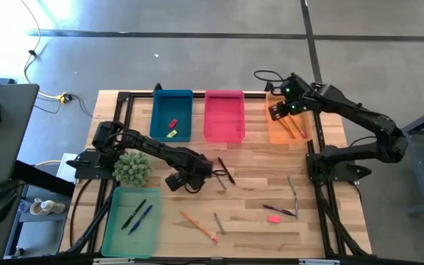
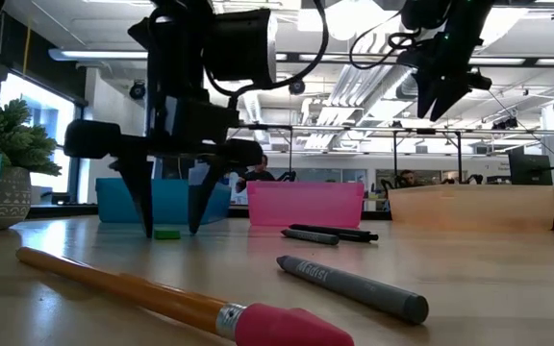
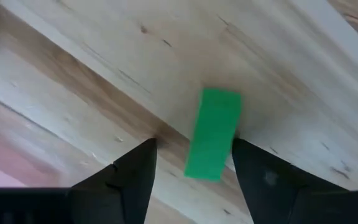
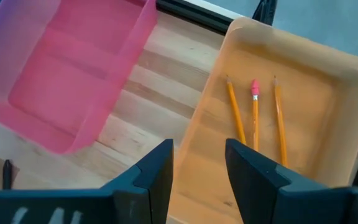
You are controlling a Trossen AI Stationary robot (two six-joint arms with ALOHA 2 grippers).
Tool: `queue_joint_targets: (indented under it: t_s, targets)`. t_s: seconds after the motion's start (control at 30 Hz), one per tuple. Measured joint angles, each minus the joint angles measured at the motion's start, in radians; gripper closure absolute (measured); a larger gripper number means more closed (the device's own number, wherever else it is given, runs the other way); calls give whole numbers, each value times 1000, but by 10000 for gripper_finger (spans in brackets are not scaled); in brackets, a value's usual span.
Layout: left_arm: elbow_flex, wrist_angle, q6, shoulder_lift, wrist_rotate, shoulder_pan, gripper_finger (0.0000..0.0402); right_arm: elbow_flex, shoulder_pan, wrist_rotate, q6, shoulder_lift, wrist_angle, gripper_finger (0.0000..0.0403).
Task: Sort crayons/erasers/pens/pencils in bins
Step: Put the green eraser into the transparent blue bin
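Observation:
A green eraser [image 3: 213,134] lies flat on the wooden table [image 1: 256,191]. My left gripper [image 3: 194,163] points down over it, open, one finger on each side [image 2: 173,223]; one fingertip stands very close to the eraser's long side. My right gripper [image 4: 199,165] hangs open and holds nothing, high above the near end of the orange bin [image 1: 289,126], where three pencils [image 4: 255,118] lie. The blue bin [image 1: 171,115] holds a red and a yellow-green eraser. The pink bin [image 1: 224,116] stands between them. Two pens [image 1: 138,216] lie in the green bin [image 1: 131,221].
Loose on the table: a dark pen [image 1: 225,171], a grey crayon [image 1: 293,188], another pen [image 1: 278,210], a pink eraser [image 1: 274,218], a pencil [image 1: 197,225] and a crayon [image 1: 218,223]. A potted plant [image 1: 132,168] stands beside my left arm.

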Motion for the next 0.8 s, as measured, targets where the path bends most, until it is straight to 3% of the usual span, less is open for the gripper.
queue_joint_targets:
  t_s: [0.33,0.57,0.8]
  targets:
    - [-1,-1,3,5,42,2,282,0,144,47,78,0,0,265]
    - [-1,1,-83,5,49,2,343,0,271,92,162,0,0,265]
    - [-1,2,-188,5,50,2,355,0,353,132,211,0,0,265]
